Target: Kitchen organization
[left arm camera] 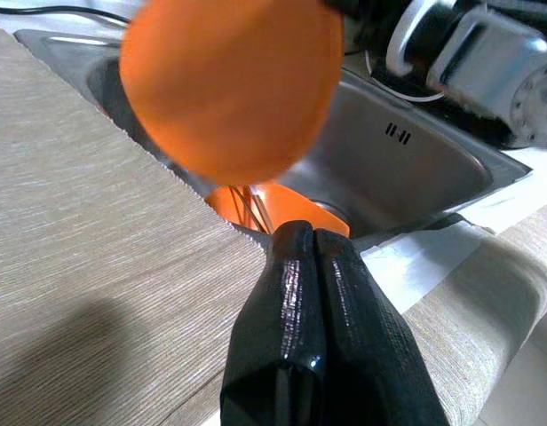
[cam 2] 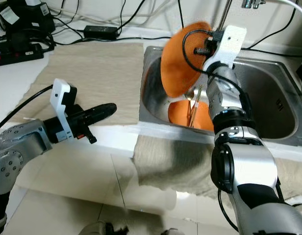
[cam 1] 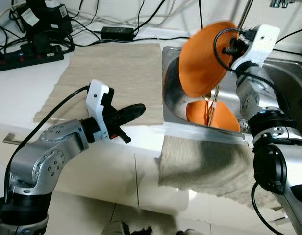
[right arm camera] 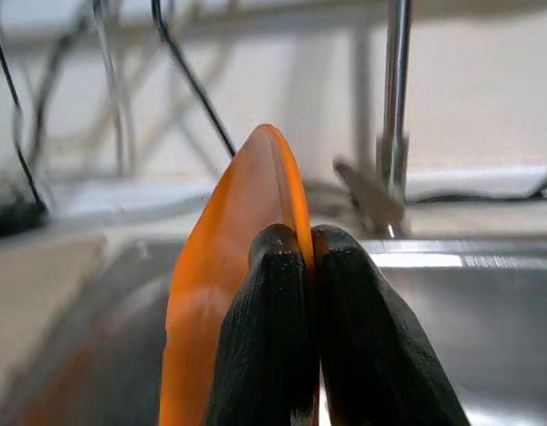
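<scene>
Right wrist view — orange bowl (right arm camera: 229,266) edge-up

Head stereo pair looked forward and down at the sink (cam 1: 268,78) from above, counter edge in front. Left wrist view faced along closed fingers (left arm camera: 322,328) toward the sink, close over the counter cloth (left arm camera: 87,266). Right wrist view sat above the sink, very near, facing the faucet (right arm camera: 396,115). All shared the sink.

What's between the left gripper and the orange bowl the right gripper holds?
In the left wrist view, beige cloth and the steel sink's rim separate left gripper from the orange bowl.
</scene>
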### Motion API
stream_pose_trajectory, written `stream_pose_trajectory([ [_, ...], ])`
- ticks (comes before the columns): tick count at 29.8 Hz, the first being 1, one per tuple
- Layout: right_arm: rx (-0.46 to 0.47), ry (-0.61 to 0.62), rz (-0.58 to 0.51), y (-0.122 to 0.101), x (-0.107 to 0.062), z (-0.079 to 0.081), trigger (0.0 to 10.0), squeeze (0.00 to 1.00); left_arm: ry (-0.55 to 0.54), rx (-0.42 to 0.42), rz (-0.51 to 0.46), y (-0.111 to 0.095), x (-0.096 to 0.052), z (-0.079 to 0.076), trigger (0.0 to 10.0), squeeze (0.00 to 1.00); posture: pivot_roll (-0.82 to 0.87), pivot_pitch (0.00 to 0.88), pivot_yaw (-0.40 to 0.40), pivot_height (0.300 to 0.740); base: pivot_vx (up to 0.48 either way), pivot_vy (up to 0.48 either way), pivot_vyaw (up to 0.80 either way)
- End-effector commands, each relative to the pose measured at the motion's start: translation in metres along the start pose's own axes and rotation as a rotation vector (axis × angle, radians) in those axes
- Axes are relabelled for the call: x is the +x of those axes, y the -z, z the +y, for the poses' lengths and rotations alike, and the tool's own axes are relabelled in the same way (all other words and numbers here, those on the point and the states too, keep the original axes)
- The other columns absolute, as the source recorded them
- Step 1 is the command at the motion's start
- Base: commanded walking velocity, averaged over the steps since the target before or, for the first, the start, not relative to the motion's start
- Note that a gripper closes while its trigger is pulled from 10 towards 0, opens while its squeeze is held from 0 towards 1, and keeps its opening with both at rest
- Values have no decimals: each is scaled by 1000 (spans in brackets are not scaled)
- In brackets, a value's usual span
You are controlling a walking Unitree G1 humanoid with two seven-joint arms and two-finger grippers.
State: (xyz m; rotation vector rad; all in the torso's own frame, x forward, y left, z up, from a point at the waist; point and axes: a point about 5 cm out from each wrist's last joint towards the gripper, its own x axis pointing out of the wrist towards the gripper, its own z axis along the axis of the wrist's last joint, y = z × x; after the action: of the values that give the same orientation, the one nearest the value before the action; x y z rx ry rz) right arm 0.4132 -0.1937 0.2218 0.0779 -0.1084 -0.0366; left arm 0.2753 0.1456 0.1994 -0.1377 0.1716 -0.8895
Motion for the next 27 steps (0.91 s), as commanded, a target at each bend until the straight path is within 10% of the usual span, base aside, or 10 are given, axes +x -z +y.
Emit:
stream_pose_trajectory([
  [1,-66,-1,28,8,-2,2,0,0,3,21,2,-3,1,1,10000,0,103,36,22,740,0,0,0],
  [9,-69,9,98,27,-6,6,0,0,-2,33,7,-3,1,2,10000,0,107,34,20,740,0,0,0],
  [27,485,155,281,74,-22,10,0,0,-2,57,22,-1,0,2,10000,0,117,34,18,740,0,0,0],
])
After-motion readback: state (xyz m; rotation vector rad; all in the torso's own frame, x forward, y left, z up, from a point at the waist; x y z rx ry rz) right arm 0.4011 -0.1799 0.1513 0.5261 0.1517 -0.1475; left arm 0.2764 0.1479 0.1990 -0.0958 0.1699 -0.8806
